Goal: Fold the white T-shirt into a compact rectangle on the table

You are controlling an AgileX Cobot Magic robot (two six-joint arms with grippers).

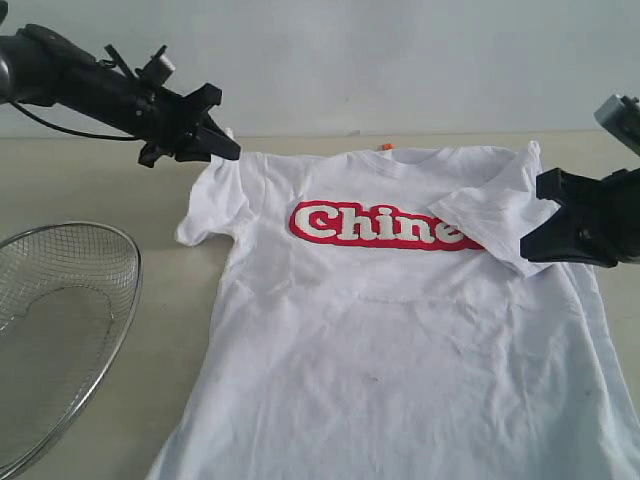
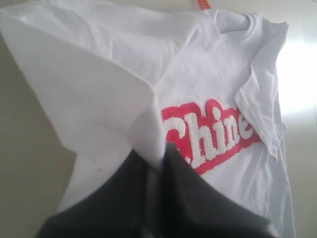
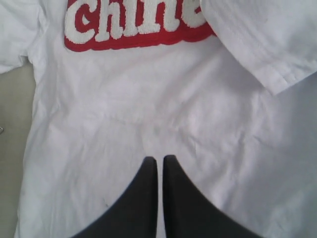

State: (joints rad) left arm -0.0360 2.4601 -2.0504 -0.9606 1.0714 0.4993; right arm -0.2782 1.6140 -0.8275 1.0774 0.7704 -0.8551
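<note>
Lying face-up on pale beige table (image 1: pixel 100 180): white short-sleeved cotton T-shirt (image 1: pixel 400 340); judged light, limp, easily creased. Left gripper (image 2: pixel 157 151) jaws pinch lifted sleeve. Right gripper (image 3: pixel 158 161) jaws nearly together, empty, above chest. Best holds: sleeve seams, shoulders, hem corners.

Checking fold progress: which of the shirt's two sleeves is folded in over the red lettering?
The sleeve beside the right hand: it lies across the red banner's end. The other sleeve, gripped by the left hand, spreads outward.
</note>
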